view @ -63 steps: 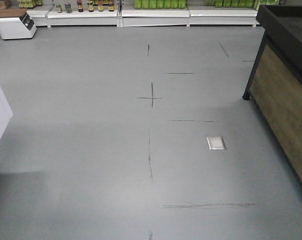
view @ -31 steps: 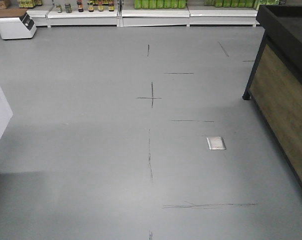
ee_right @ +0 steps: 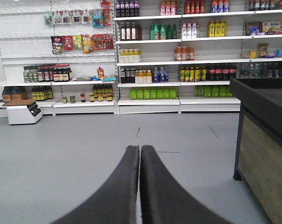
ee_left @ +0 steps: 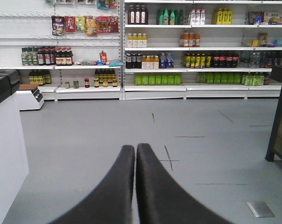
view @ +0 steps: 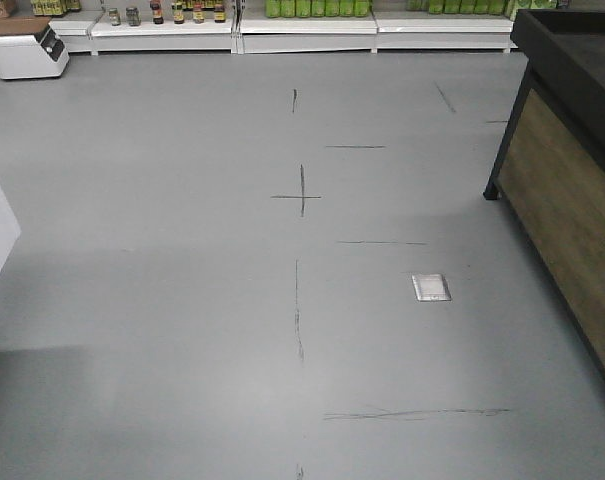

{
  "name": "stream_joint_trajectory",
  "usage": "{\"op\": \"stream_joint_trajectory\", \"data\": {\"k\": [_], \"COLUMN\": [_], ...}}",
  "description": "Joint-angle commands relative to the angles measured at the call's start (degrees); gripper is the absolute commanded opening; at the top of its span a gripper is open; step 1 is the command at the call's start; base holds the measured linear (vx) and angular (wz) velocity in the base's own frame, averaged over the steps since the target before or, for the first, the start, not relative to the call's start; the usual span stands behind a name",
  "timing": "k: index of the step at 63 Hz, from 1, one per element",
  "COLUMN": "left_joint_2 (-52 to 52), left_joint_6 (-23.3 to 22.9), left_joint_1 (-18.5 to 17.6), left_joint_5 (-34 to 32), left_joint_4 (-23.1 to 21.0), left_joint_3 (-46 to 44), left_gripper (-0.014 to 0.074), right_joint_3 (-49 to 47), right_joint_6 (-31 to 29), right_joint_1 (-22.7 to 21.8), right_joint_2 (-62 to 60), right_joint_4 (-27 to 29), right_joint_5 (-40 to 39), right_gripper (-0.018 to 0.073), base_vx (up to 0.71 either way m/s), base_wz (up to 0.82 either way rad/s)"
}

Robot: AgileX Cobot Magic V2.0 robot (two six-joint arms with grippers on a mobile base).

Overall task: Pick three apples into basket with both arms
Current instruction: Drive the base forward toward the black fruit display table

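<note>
Two grippers: how do yours stand?
Your left gripper [ee_left: 135, 148] and right gripper [ee_right: 139, 149] each hold their fingers [ee_left: 116, 186] pressed together on nothing, above the grey floor [ee_left: 75, 135], facing stocked shelves [ee_left: 154, 87].
And the apples, the basket?
You cannot tell where; no view shows them.

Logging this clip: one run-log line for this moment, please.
left gripper shut, empty | right gripper shut, empty | apples, basket not in view | facing shelves
</note>
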Motion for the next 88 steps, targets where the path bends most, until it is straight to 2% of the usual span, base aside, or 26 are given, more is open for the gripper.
{"op": "stream_joint_trajectory", "data": {"k": [1,88], "left_joint_2": [-0.8,-0.8], "left_joint_6": [-0.4,-0.4], "left_joint_1": [0.0,0.0], "left_joint_5": [-4.3,-4.3], "left_joint_4": [-0.2,-0.2], "left_joint_3": [1.4,1.4], "left_gripper": [-0.0006,-0.0006], "right_joint_3": [0.8,0.8], "right_joint_6": [-0.4,-0.4], "right_joint_1": [0.0,0.0], "right_joint_2": [-0.4,-0.4], "right_joint_4": [-0.2,-0.2], "right_joint_5": [-4.2,-4.2], "right_gripper": [-0.0009,-0.0009], "base_vx": [0.07,0.11], "base_wz": [-0.04,0.03]}}
